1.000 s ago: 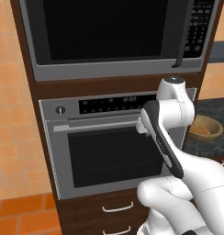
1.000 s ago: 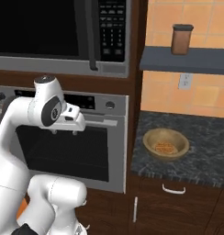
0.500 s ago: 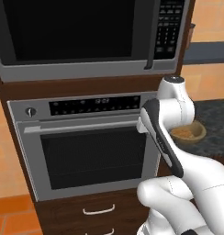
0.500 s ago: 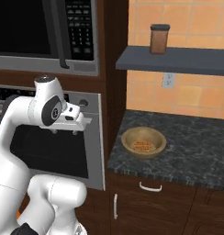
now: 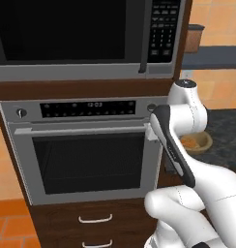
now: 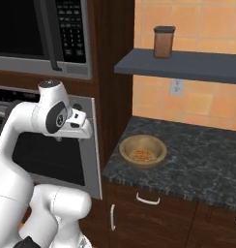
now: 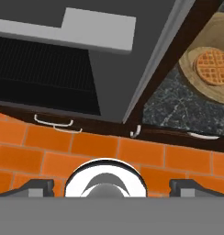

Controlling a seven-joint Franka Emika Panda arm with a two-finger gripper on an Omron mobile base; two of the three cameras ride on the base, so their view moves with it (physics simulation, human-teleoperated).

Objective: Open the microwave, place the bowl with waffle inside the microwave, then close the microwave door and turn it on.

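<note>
Step 1 pending: microwave door (image 5: 66, 34) shut, end effector (image 7: 111, 186) w/ tips spread & empty below it by oven (image 5: 86, 160); next needs reach up to door's handle (image 5: 144, 36); bowl (image 6: 142, 150) w/ waffle (image 7: 213, 67) waits on bench (image 6: 197, 160) right of microwave (image 6: 37, 34)

Hand view: oven door (image 7: 109, 87) with silver handle (image 7: 98, 30) top left, waffle (image 7: 213, 67) in bowl (image 7: 192, 78) on dark counter (image 7: 173, 108), orange floor (image 7: 86, 156), fingertips (image 7: 38, 187) spread wide.
</note>
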